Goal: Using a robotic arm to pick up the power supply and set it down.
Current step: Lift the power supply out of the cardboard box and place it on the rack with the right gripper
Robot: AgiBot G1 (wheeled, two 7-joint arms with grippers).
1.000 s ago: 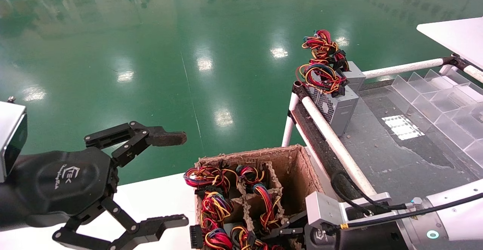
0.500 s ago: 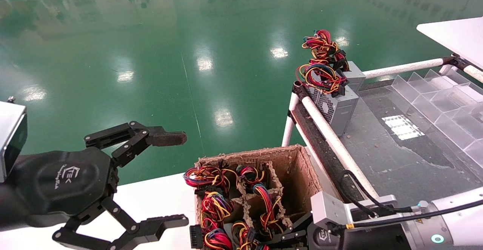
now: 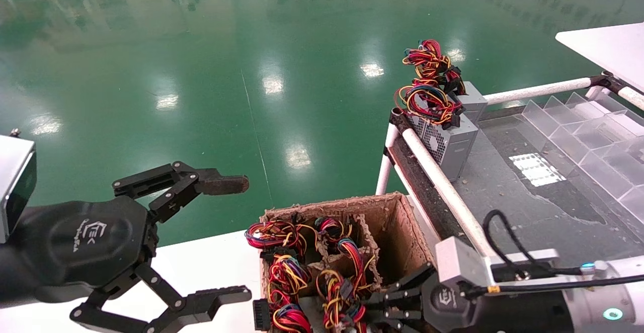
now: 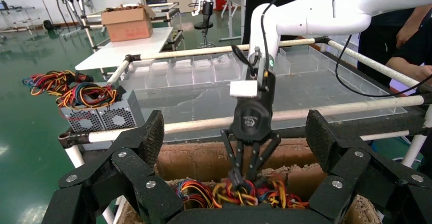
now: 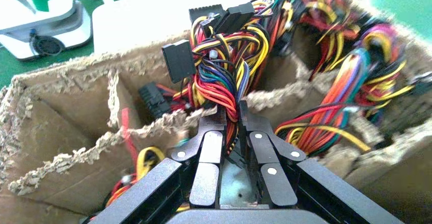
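The right gripper [image 5: 232,127] reaches down into the cardboard box [image 3: 390,212], its black fingers [image 5: 211,147] drawn narrow and clamped on the wire bundle [image 5: 224,81] of a power supply [image 5: 232,180], whose grey metal body shows only as a sliver between the finger links. In the head view this right gripper [image 3: 372,305] sits at the near right corner of the cardboard box, with the bundle of red, yellow and orange wires rising just in front of its fingertips. From the left wrist view the same gripper [image 4: 243,175] hangs upright over the box's far wall, tips buried in the wires. The box is split by ragged cardboard dividers [image 3: 327,262] into compartments, several holding more coloured wire bundles. It stands at the right edge of a white table [image 3: 201,267]. The left gripper [image 3: 236,237] hovers above that table's left part, jaws spread wide and holding nothing. Beyond the box, two other power supplies [image 3: 448,139] stand at the far left corner of the grey railed workbench [image 3: 528,212], near clear plastic bins [image 3: 593,137].
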